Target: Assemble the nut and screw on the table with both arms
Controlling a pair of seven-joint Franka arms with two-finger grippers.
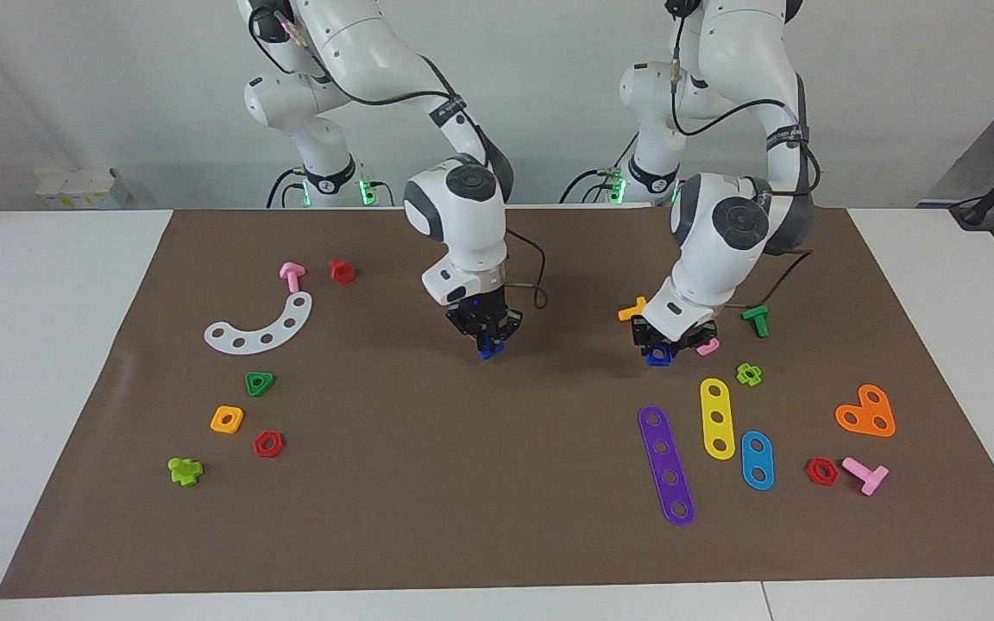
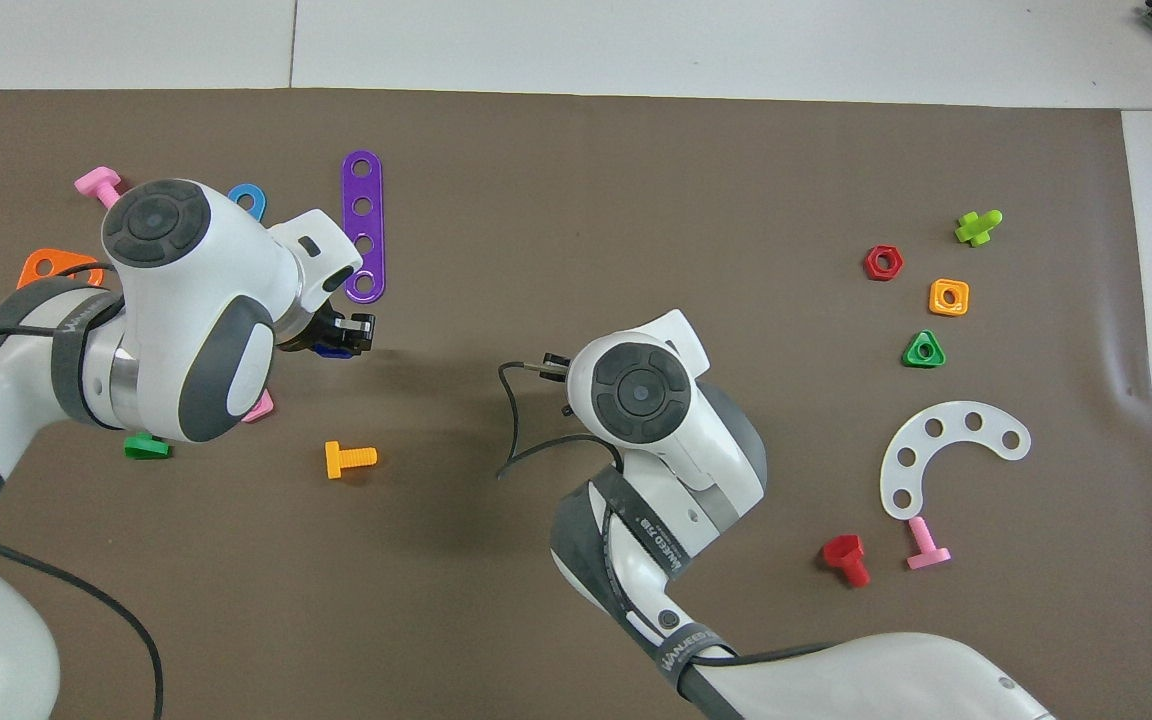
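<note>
Step in hand, as judged: both parts are being gripped above the mat; mating is not yet done.

Right gripper (image 1: pixel 488 345) is over the middle of the brown mat (image 1: pixel 497 517), low. Its fingers are closed narrow on a small dark-blue piece, taken to be the screw (image 1: pixel 487 351), which pokes out below the tips. In the overhead view this gripper is hidden under its own wrist.

Left gripper (image 1: pixel 668 345) is raised above the mat toward the left arm's end of the desk (image 1: pixel 57 345), just beside the pink nut (image 1: pixel 707 348). A blue piece, taken to be the nut (image 1: pixel 657 356), sits at the fingertips, held clear of the mat. Fingers appear closed on it; the overhead view shows blue between them (image 2: pixel 334 349). Whether the grip is firm cannot be told.

To do it well:
- Nut grip should be confirmed before mating; the pink nut and the orange screw (image 1: pixel 632 309) are close and could be dragged.
- Nut should be held by its edges, hole kept clear.
- Screw shaft should be lined up with the hole axis before contact.
- Parts should be met above bare mat, between the arms.
</note>
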